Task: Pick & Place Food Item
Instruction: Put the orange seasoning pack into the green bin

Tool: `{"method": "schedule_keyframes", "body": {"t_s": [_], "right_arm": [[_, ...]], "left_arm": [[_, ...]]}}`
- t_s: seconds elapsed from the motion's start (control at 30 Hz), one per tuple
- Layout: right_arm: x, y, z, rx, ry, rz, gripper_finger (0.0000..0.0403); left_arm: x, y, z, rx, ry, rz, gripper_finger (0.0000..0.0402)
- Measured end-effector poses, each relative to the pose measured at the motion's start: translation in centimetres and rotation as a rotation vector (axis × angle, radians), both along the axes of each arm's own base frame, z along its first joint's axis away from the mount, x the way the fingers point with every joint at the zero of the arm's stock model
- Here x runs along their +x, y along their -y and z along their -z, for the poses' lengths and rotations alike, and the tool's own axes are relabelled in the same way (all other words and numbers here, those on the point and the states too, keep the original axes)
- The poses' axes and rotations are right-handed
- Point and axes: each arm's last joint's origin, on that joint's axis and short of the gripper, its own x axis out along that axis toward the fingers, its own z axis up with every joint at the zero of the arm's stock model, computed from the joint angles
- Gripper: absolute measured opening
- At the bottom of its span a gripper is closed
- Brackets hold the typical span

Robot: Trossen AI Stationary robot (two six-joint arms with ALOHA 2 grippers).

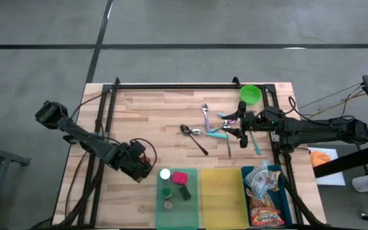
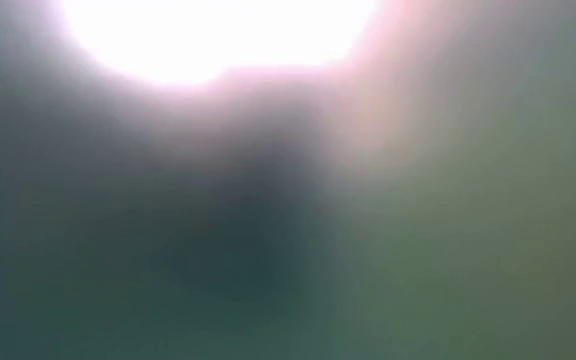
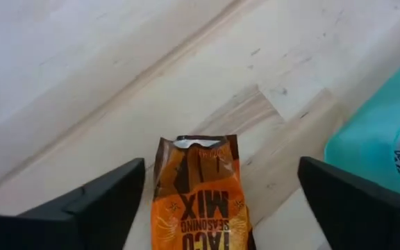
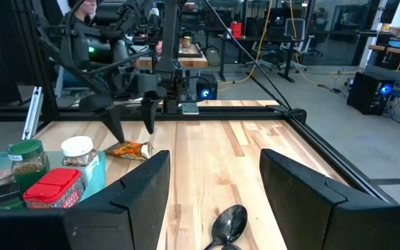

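An orange taco seasoning mix packet [image 3: 200,194] lies flat on the wooden table, beside the green tray [image 1: 171,214]. My left gripper [image 3: 221,163] hangs open just over it, pointing steeply down, one finger on either side and clear of it. The right wrist view shows those fingers [image 4: 115,125] above the packet [image 4: 129,149]. My right gripper [image 4: 214,167] stands open and level at the table's right, over the cutlery, with nothing between its fingers. The low view shows only glare.
The green tray holds a white-lidded jar [image 4: 78,154], a green-lidded jar [image 4: 25,156] and a red-lidded box [image 4: 54,187]. Beside it stand a yellow tray [image 1: 222,198] and a blue tray [image 1: 246,191] with snack bags. Spoons [image 1: 197,137] and a green bowl [image 1: 251,94] lie near my right gripper [image 1: 230,128].
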Motion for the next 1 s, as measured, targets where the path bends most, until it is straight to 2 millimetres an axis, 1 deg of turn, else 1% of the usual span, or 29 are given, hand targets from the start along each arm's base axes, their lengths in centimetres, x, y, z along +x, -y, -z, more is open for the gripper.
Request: {"method": "schedule_keyframes", "body": {"t_s": [0.07,0.1,0.27,0.37,0.73,1.0], "right_arm": [[0.0,0.0,0.0,0.0,0.0,0.0,0.0221],[0.0,0.0,0.0,0.0,0.0,0.0,0.0221],[0.0,0.0,0.0,0.0,0.0,0.0,0.0221],[0.0,0.0,0.0,0.0,0.0,0.0,0.0221],[0.0,0.0,0.0,0.0,0.0,0.0,0.0221],[0.0,0.0,0.0,0.0,0.0,0.0,0.0221]], "left_arm": [[0.1,0.0,0.2,0.007,-0.011,0.008,0.0396],[0.1,0.0,0.3,0.011,-0.017,0.01,0.0394],[0.1,-0.1,1.5,0.036,-0.057,0.013,0.0369],[0.3,0.0,2.1,0.046,-0.067,0.027,0.0363],[0.9,0.0,3.7,0.068,-0.111,0.038,0.0362],[0.4,-0.3,5.2,0.054,-0.112,0.033,0.0362]]}}
